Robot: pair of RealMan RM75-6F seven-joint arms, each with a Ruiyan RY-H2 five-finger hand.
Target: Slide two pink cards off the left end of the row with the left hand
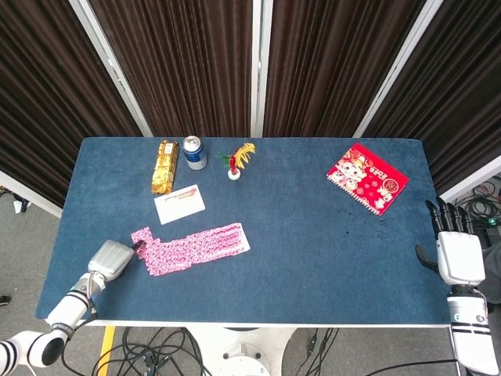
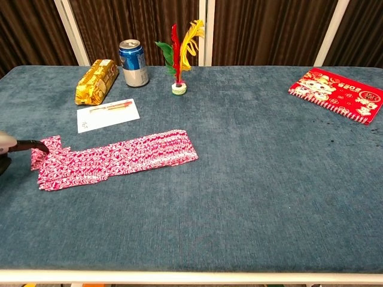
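Row of pink cards [image 1: 192, 247] lies on the blue counter [image 1: 313, 235], approx 8 o'clock from centre, fanned w/ cards overlapping so individual edges are hard to count. At the row's left end a small pink card [image 2: 49, 145] sticks out up-left, partly off the rest. Left hand [image 1: 109, 258] sits at the 9 o'clock end of the row; in chest view it's nearly all cut off by the frame edge, only one dark fingertip [image 2: 37, 145] showing, touching that end card. Other fingers hidden under the hand's back, so can't tell if curled or spread. Right hand [image 1: 456, 252] hangs off the counter's edge at 4 o'clock, fingers extended and apart, holding nothing; not seen in chest view. At 11 o'clock: gold packet [image 1: 164, 166], soda can [image 1: 194, 152], feather shuttlecock [image 1: 237, 161], white card [image 1: 179, 204] w/ print too small to read. Red notebook [image 1: 367, 178] at 2 o'clock.
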